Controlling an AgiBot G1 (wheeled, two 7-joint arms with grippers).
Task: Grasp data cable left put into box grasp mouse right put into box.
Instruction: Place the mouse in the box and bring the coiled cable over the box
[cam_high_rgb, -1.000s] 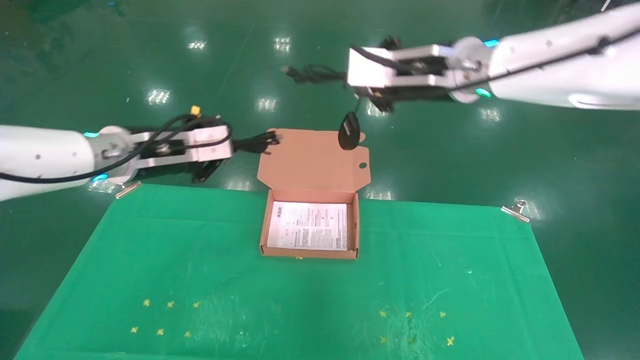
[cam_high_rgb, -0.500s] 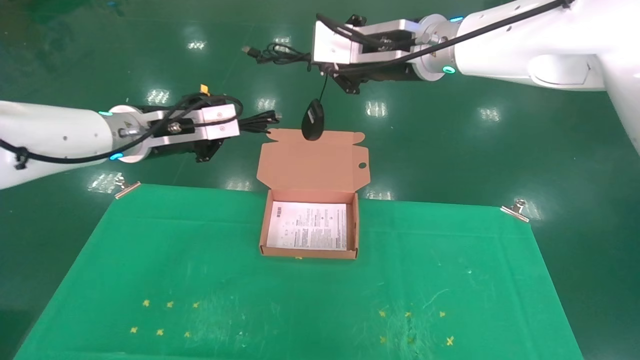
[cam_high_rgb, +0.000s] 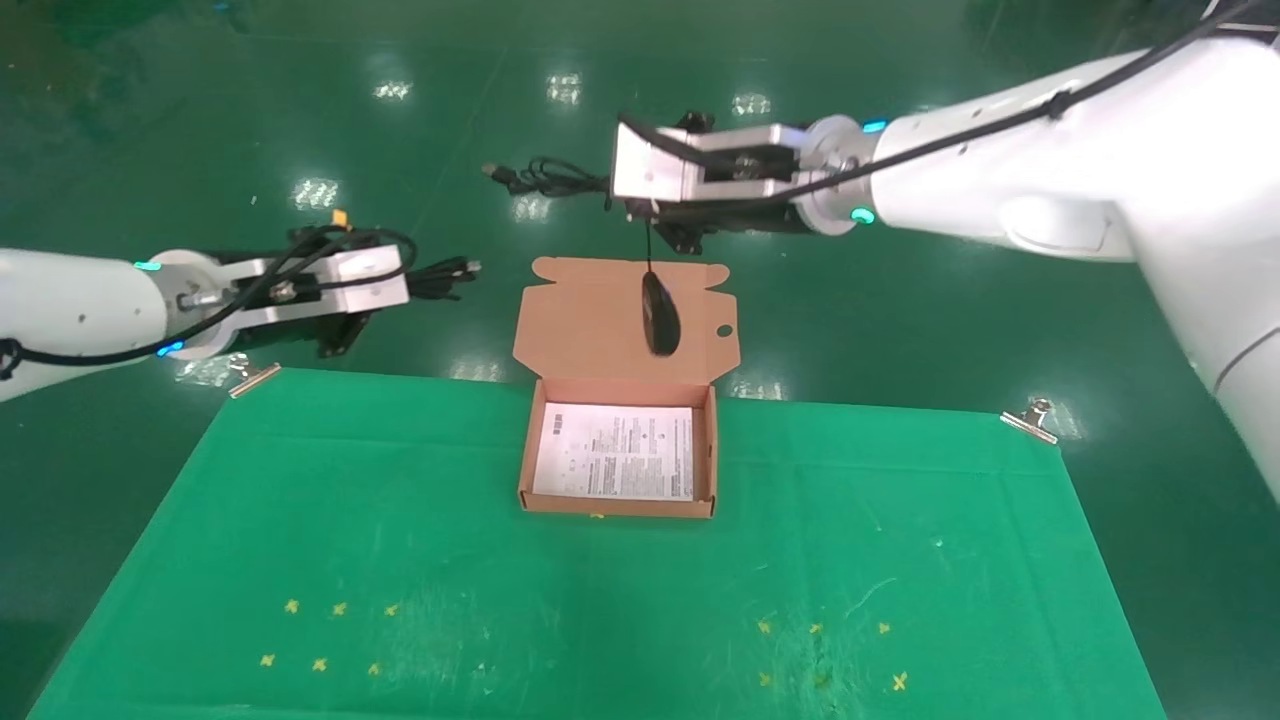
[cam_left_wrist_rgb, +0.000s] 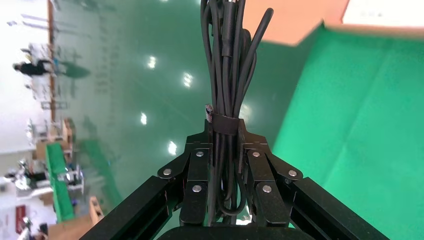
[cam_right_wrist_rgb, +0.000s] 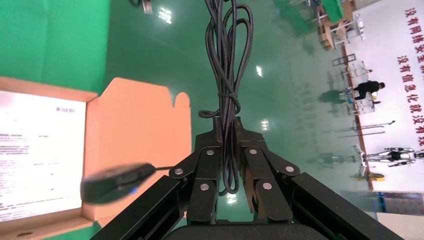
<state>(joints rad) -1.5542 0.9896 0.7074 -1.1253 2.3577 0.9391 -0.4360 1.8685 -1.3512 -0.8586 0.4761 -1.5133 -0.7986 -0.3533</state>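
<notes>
The right gripper (cam_right_wrist_rgb: 229, 150), jaws clamped on the mouse's coiled cord (cam_right_wrist_rgb: 227, 60), lets the mouse (cam_high_rgb: 660, 314) dangle before the box (cam_high_rgb: 620, 385) lid at frame centre — at the left, the left gripper (cam_left_wrist_rgb: 224, 140) jaws squeeze the data cable (cam_left_wrist_rgb: 227, 65) at its band.

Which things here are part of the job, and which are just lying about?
Part of the job:
- data cable, bundle clamped in the left claw
- mouse, dangling by its cord from the right claw, in front of the open lid
- box, open, printed sheet inside

Just lying about:
- green cloth
- clips at its far corners
</notes>
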